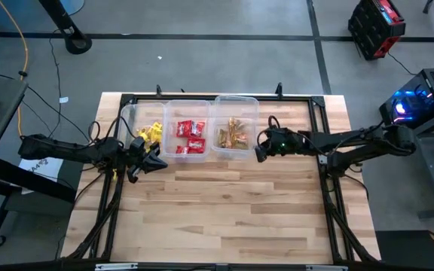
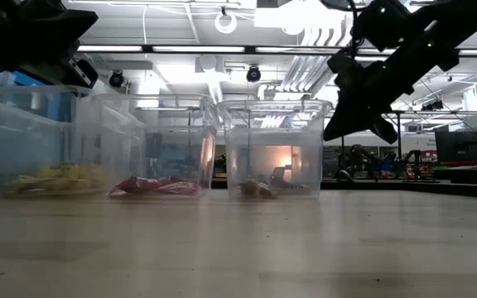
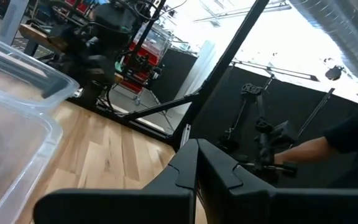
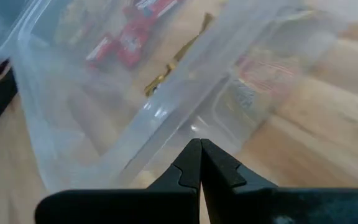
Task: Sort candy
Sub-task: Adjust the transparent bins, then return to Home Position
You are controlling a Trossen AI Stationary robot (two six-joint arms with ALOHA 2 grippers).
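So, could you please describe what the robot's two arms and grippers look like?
Both arms are dark and slender, with black cables along them. The left gripper ends in dark pointed fingers. The right gripper is similar, with a small green light glowing near the wrist.

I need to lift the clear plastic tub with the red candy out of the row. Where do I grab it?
Grip the front wall of the middle clear rectangular plastic tub at its rim, coming straight down from above. Its side walls sit close against the neighbouring tubs, leaving little room for a finger there, while the front edge faces bare table. Both grippers hang closed beside the row.
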